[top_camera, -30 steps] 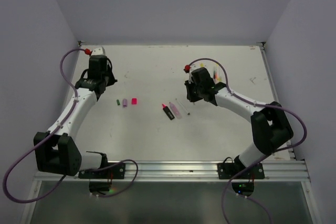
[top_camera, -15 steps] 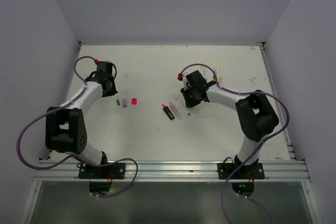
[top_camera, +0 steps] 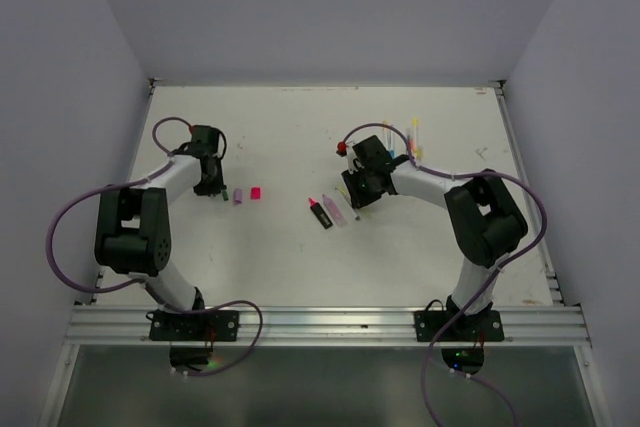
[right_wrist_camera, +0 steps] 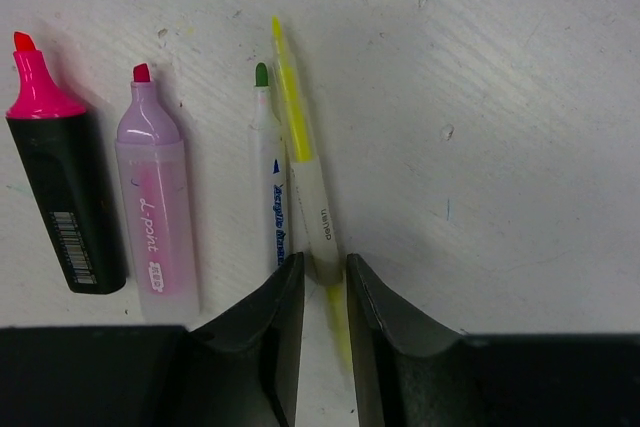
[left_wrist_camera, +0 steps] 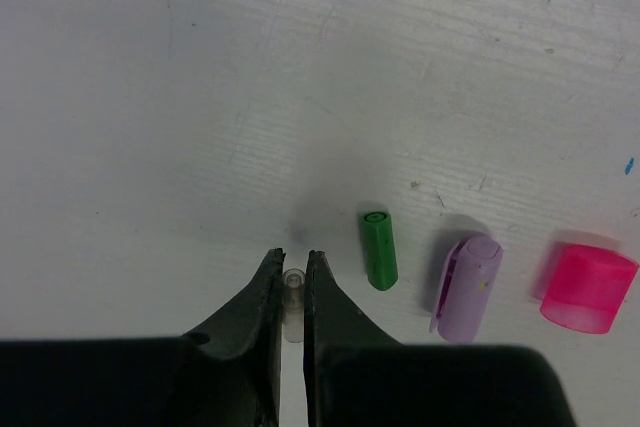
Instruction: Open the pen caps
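I see L gripper (left_wrist_camera: 291, 259) pinched narrow on clear cap (left_wrist_camera: 292, 297). Green cap (left_wrist_camera: 378, 249), lilac cap (left_wrist_camera: 467, 285) and pink cap (left_wrist_camera: 588, 288) lie at its 3 o'clock. R gripper (right_wrist_camera: 325, 269) open around yellow pen (right_wrist_camera: 301, 172). Green-tipped pen (right_wrist_camera: 267, 182) is just beside at 9, then lilac highlighter (right_wrist_camera: 155, 209) and black-pink highlighter (right_wrist_camera: 62, 197).

The pincer (right_wrist_camera: 323, 267) is open around the thin yellow pen (right_wrist_camera: 308, 182); the green-tipped pen (right_wrist_camera: 268, 182), lilac highlighter (right_wrist_camera: 158, 217) and black-and-pink highlighter (right_wrist_camera: 65, 197) lie alongside, uncapped.
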